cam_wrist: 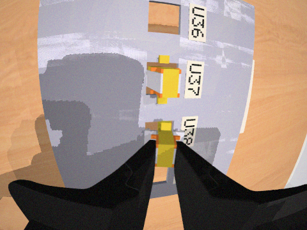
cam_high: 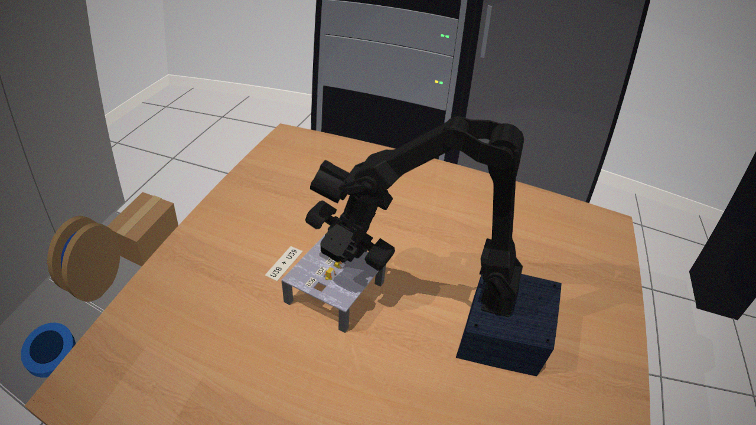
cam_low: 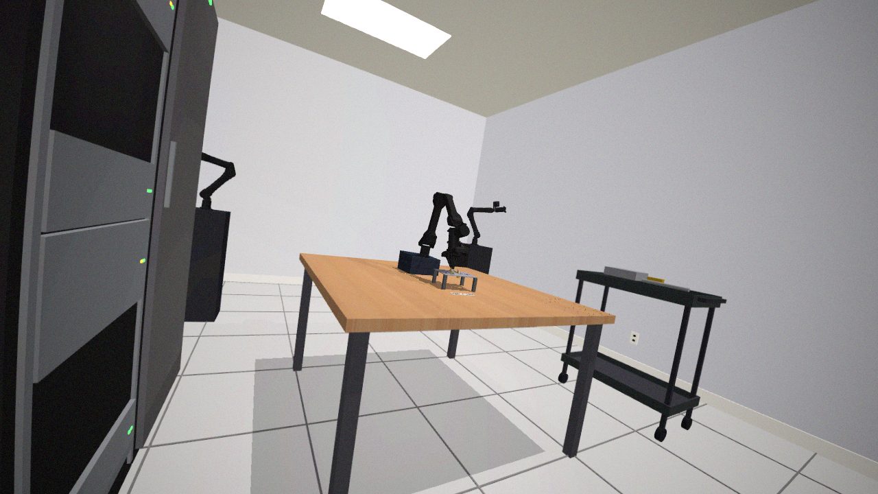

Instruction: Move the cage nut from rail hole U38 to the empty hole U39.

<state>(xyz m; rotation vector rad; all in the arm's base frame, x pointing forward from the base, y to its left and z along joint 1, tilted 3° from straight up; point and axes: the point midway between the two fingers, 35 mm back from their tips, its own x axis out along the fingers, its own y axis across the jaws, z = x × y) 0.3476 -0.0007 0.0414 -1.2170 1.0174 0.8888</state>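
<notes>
Wrist view shows the gripper (cam_high: pixel 339 260) (cam_low: pixel 453 267) (cam_wrist: pixel 165 147) closed on the cage nut (cam_high: pixel 337 264) (cam_wrist: pixel 165 156) at U38; grasping seems done; whether it has unclipped I cannot tell; U39 remains.

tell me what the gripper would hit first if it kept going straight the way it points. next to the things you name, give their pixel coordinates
Probably the metal plate (cam_high: pixel 301 274) (cam_wrist: pixel 96 41) around hole U38, with the yellow nut (cam_wrist: pixel 165 153) in the gripper (cam_wrist: pixel 165 147) likely meeting it first; depth is unclear.
</notes>
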